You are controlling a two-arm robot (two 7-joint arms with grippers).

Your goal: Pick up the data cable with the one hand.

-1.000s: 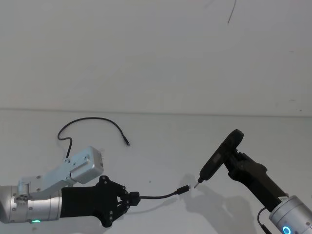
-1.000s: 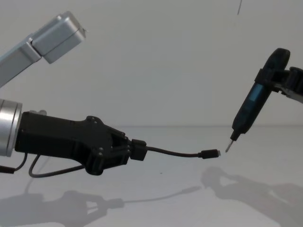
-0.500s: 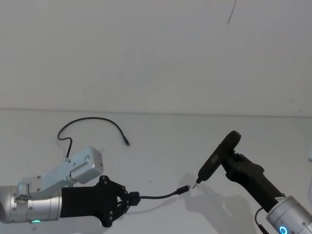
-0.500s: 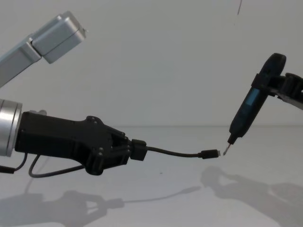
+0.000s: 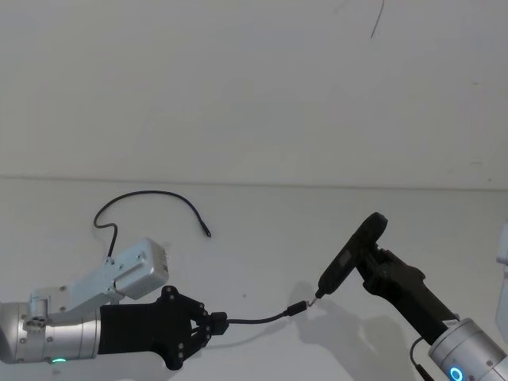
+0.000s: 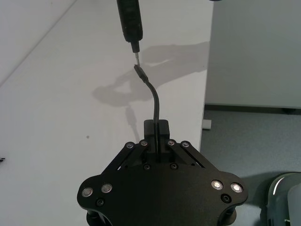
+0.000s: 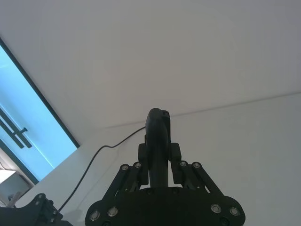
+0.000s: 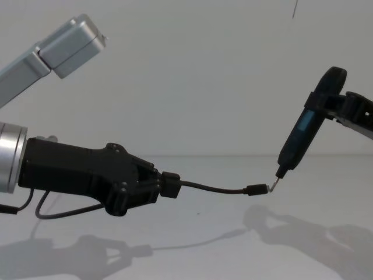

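My left gripper (image 5: 216, 322), the one hand with the green ring, hovers low over the white table, shut on the data cable (image 5: 258, 319) (image 8: 210, 187). A short length of cable sticks out to its small plug (image 5: 298, 308) (image 6: 140, 73). The rest of the cable (image 5: 151, 194) loops on the table behind the left arm. My right gripper (image 5: 375, 264) (image 7: 157, 162) is shut on a slim black pen-like tool (image 5: 349, 252) (image 8: 304, 127). The tool's metal tip (image 8: 273, 184) sits at the plug's end; touching or a hair apart, I cannot tell.
The left arm's silver link (image 5: 135, 271) (image 8: 64, 46) rises above the gripper. A pale wall stands behind the table's far edge (image 5: 317, 186). A white object (image 5: 502, 270) shows at the right edge. The floor drops beyond the table's side (image 6: 244, 132).
The right arm has brought the pen-like tool left and down, so its tip now meets the cable's plug. The left gripper and the held cable have stayed still.
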